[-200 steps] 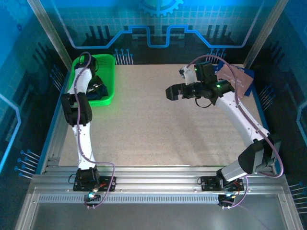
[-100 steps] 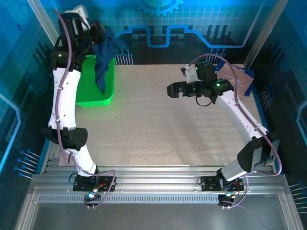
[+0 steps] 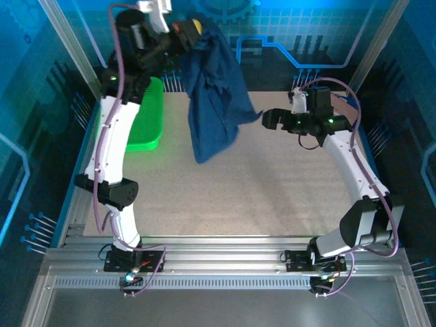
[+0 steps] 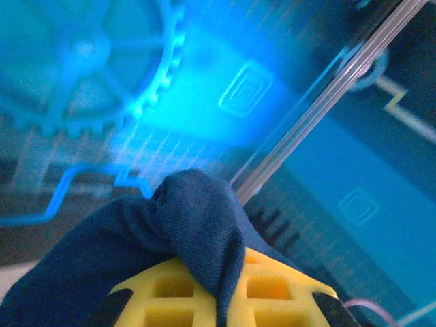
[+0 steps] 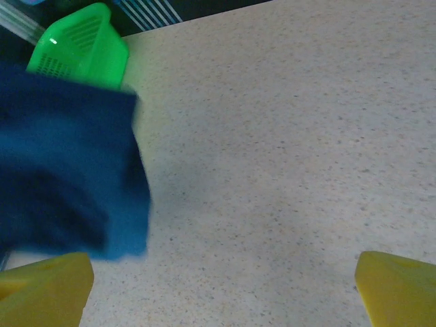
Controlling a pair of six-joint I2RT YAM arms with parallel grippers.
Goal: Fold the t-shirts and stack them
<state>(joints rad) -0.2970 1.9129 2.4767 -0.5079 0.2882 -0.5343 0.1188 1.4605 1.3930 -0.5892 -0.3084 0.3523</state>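
Hanging from left gripper (image 3: 193, 30), t-shirt (image 3: 214, 102) is outside basket (image 3: 148, 126).

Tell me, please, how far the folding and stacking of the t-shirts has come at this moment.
Done: one navy t-shirt is out of the green basket. In hand: the left tool, shut on the cloth, holds it hanging above the table. The right tool is open beside the shirt and holds nothing. Left: laying it flat, folding it and stacking it; the shirt is not yet folded.
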